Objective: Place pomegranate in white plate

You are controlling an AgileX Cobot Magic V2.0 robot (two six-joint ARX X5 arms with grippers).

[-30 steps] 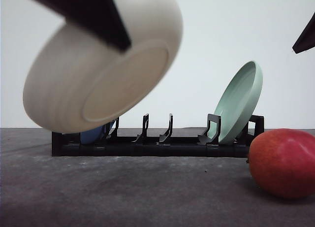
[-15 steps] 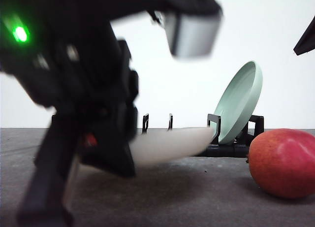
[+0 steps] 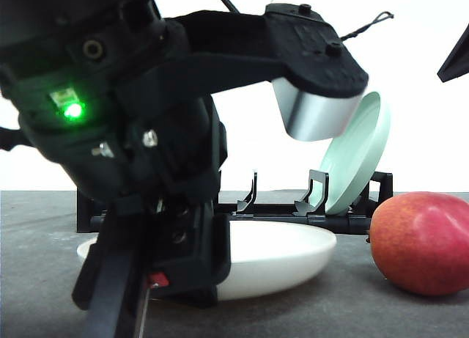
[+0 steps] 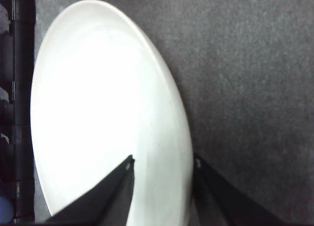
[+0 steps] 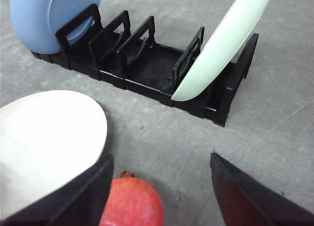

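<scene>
The white plate (image 3: 282, 254) lies flat on the dark table in front of the rack, left of the pomegranate (image 3: 421, 241). My left gripper (image 4: 163, 161) straddles the plate's rim (image 4: 184, 138), one finger inside the plate and one outside, about half open. The left arm's black body hides the plate's left part in the front view. My right gripper (image 5: 161, 160) hangs open above the table, and the red pomegranate (image 5: 130, 204) sits low between its spread fingers (image 5: 73, 196). The white plate (image 5: 44, 138) lies just beside the fruit.
A black dish rack (image 5: 147, 64) stands behind, holding a blue plate (image 5: 49, 15) at one end and a leaning pale green plate (image 5: 221, 44) at the other. The green plate (image 3: 359, 151) tilts over the rack's right end. A dark tip of the right arm (image 3: 454, 56) shows at upper right.
The left arm has swung down with the white plate, from raised and tilted to flat on the table before the rack. The pomegranate has not moved.
</scene>
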